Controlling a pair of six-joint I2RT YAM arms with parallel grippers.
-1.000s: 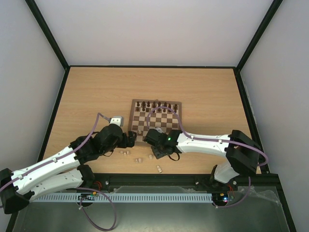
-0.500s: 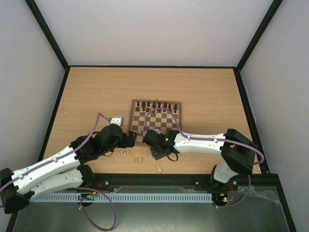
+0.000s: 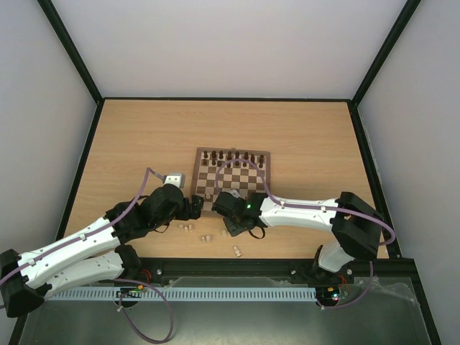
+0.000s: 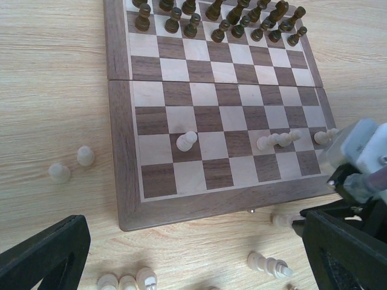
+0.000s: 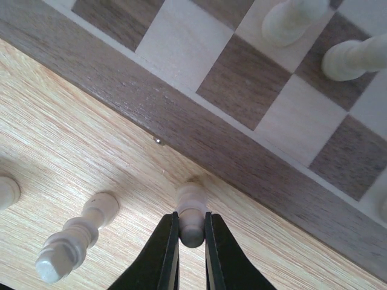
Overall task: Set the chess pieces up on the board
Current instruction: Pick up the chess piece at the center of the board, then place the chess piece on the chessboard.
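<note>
Right gripper (image 5: pixel 191 234) clamped on pale piece (image 5: pixel 190 202) standing on table (image 5: pixel 91 151), board (image 5: pixel 254 175) edge just ahead. Pick step; next likely lift, carry forward onto free square.

No writing, number, brand or sign can be read in any view: not on the board (image 4: pixel 121 181), any piece (image 5: pixel 191 202), the arms (image 3: pixel 302 210) or the table (image 3: pixel 144 136).

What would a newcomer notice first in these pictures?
The right gripper, shut on a pale piece just outside the board's near border, draws the eye first. On the board, dark pieces crowd the far rows, while only a few pale pieces stand near the front and others lie loose on the table.
</note>
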